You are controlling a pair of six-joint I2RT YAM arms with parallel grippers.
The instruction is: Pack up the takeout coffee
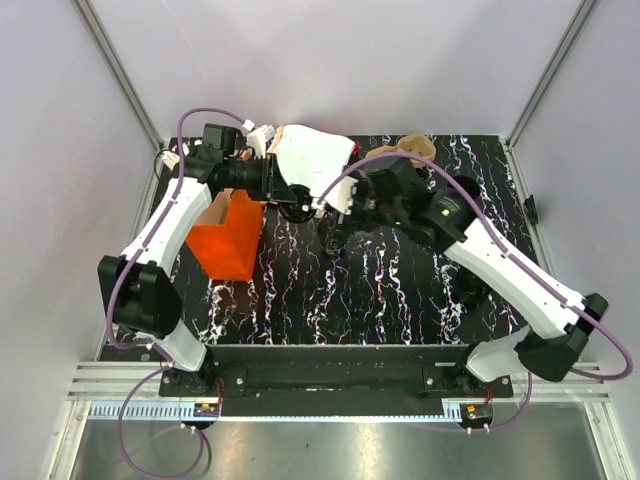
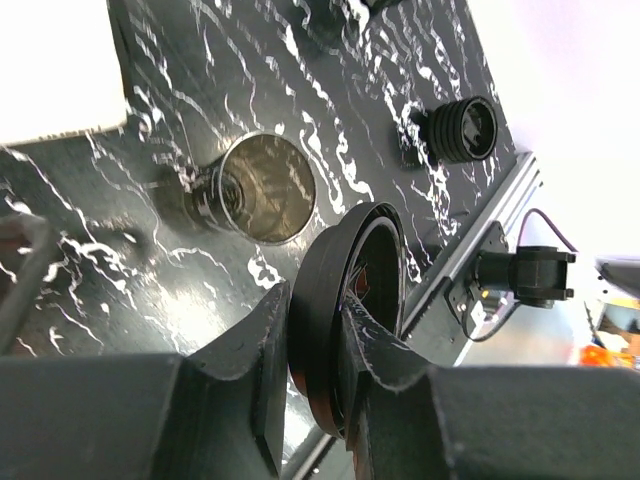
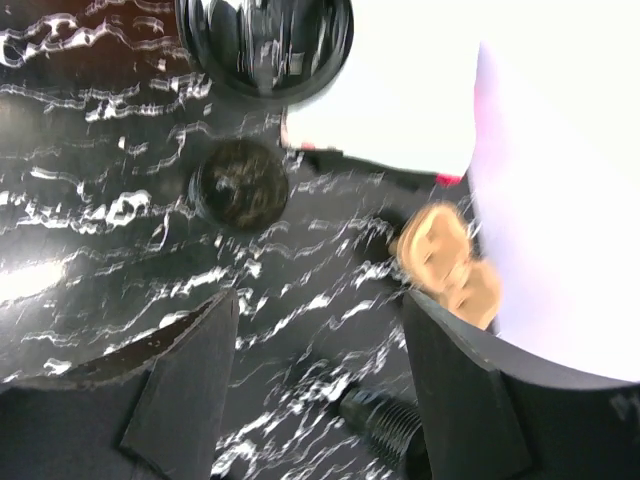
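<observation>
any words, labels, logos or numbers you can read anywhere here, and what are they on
None: no word, number or logo can be read in any view.
The white bag, orange bag, black lid and cup all look plain.
The right wrist view is blurred, so fine print there could not be read.

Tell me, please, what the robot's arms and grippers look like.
The left arm and right arm have white shells, black joints and black bases. A purple cable loops along each. The left gripper and right gripper have broad, black, wedge-shaped fingers. A small green light glows near the right wrist.
</observation>
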